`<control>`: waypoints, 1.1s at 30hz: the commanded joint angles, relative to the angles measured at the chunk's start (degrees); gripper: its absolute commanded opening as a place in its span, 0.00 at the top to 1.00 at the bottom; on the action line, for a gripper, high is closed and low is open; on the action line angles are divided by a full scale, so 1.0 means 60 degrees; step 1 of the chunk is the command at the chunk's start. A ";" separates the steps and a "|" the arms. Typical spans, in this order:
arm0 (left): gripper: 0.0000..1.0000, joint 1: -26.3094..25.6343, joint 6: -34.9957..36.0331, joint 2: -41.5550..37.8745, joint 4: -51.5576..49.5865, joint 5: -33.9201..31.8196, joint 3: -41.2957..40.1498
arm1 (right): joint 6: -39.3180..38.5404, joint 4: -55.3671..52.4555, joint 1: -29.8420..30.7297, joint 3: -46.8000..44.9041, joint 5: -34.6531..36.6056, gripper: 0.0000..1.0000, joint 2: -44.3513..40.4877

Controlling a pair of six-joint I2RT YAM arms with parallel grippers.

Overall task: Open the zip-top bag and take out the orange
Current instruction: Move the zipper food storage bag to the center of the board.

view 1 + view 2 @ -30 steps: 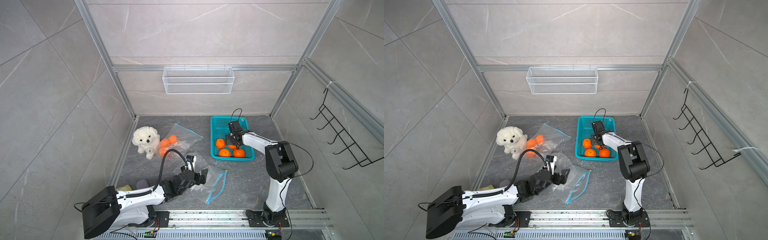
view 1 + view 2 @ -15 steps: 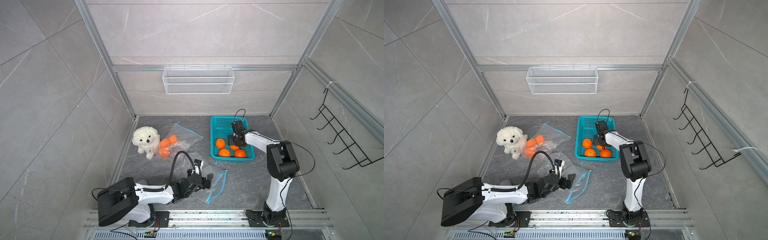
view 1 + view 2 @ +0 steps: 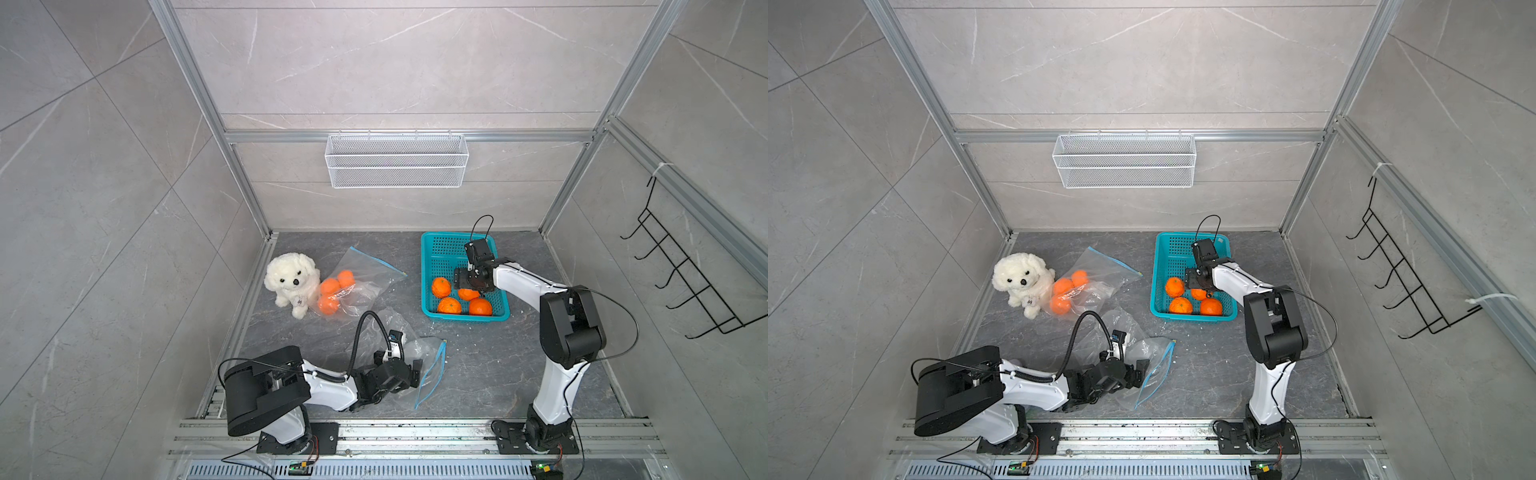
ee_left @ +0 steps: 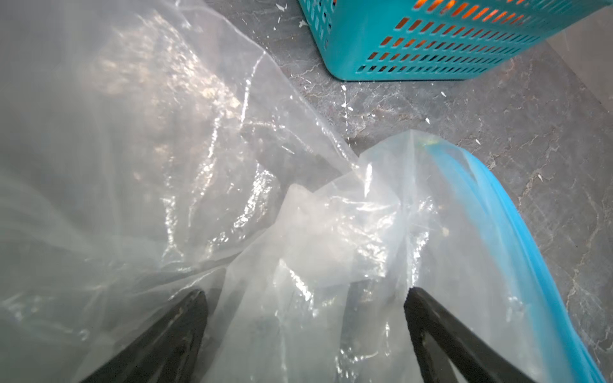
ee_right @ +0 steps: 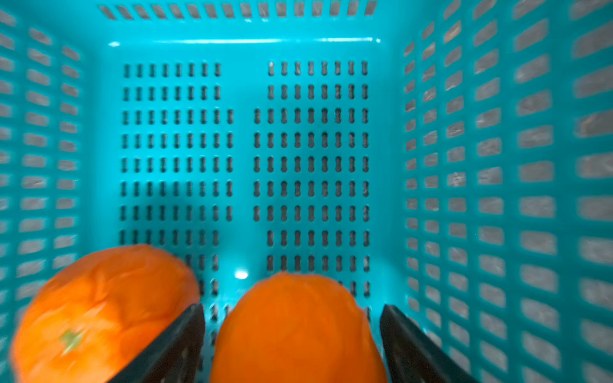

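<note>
The right pincer (image 5: 292, 308) sits low inside a teal slotted basket (image 5: 464, 165). Its dark fingers (image 5: 179, 338) stand apart around an orange (image 5: 295, 331), with a sliver of basket floor showing beside one finger. A second orange (image 5: 99, 315), blurred, lies just outside that finger.

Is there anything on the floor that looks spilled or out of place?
Yes. Small white flecks lie scattered on the grey floor near the teal basket, like crumbs or torn bits. What they are, I cannot tell. Nothing else looks damaged.
</note>
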 commanded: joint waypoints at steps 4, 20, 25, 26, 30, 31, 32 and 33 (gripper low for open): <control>0.04 0.0152 -0.0938 -0.0834 -0.1811 -0.1419 -0.0269 | -0.0494 0.0908 0.0656 -0.1010 0.0294 0.14 -0.2032; 0.05 0.1620 -0.1624 -0.7027 -0.5428 -0.2205 -0.2662 | -0.1465 0.5915 0.3507 -0.2591 -0.2638 0.15 -0.3220; 0.00 0.1672 -0.0793 -0.8981 -0.6384 -0.1778 -0.2347 | -0.1579 0.6852 0.3521 -0.2987 -0.3171 0.15 -0.3350; 0.00 0.1655 -0.0688 -0.9246 -0.6520 -0.1683 -0.2219 | -0.1564 0.7213 0.3524 -0.3240 -0.3181 0.15 -0.3480; 0.00 0.1659 -0.0293 -0.9358 -0.6616 -0.1291 -0.1465 | -0.1685 0.6701 0.3524 -0.3161 -0.3084 0.14 -0.3545; 0.00 0.1665 -0.0168 -0.9132 -0.6452 -0.1130 -0.1221 | -0.1667 0.6532 0.3524 -0.3083 -0.3003 0.14 -0.3504; 0.00 0.1660 -0.0072 -0.8829 -0.6357 -0.0985 -0.0887 | -0.1645 0.6523 0.3517 -0.3091 -0.2969 0.14 -0.3496; 0.00 0.1653 0.0025 -0.8528 -0.6236 -0.0894 -0.0606 | -0.1612 0.6565 0.3524 -0.3148 -0.2934 0.14 -0.3534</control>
